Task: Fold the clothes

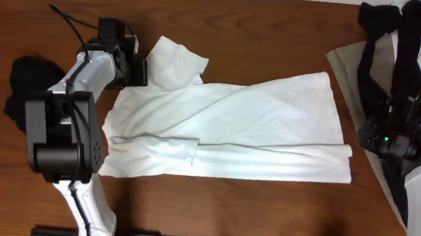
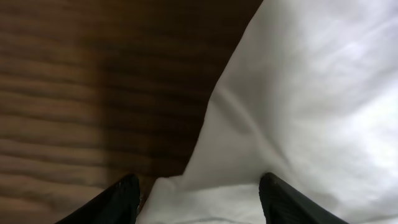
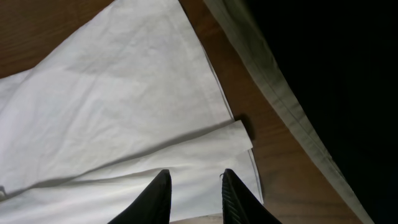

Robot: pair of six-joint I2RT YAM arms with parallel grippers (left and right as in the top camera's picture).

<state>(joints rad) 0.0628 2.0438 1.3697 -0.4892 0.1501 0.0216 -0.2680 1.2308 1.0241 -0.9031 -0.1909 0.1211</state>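
As the wooden table [image 1: 264,31] gives much free room, the fold can be made flat and without hurry. The white T-shirt [image 1: 257,114] lies spread across the middle of it. Its long axis runs from left to right, with the neck and sleeves to the left and the hem [image 1: 341,126] to the right. The near long edge seems already turned in as a strip. A heap of other clothes [image 1: 374,33], black, beige and white, waits at the far right corner, and one black garment [image 1: 27,79] lies at the left edge, apart from the shirt.

I judge the step in hand to be taking the far sleeve [image 1: 177,62] to fold it inward. The left gripper [image 2: 199,185] hangs low over the edge of that sleeve with its jaws wide apart, cloth showing between them but not clamped. It should go down until one finger slides under the edge, then close on the sleeve alone, so that the body of the shirt is not dragged along.

The right gripper [image 3: 194,177] hovers above the near hem corner, its jaws only a little apart and holding nothing. It could press or hold this corner, so that the shirt keeps its line while the sleeve is carried over.
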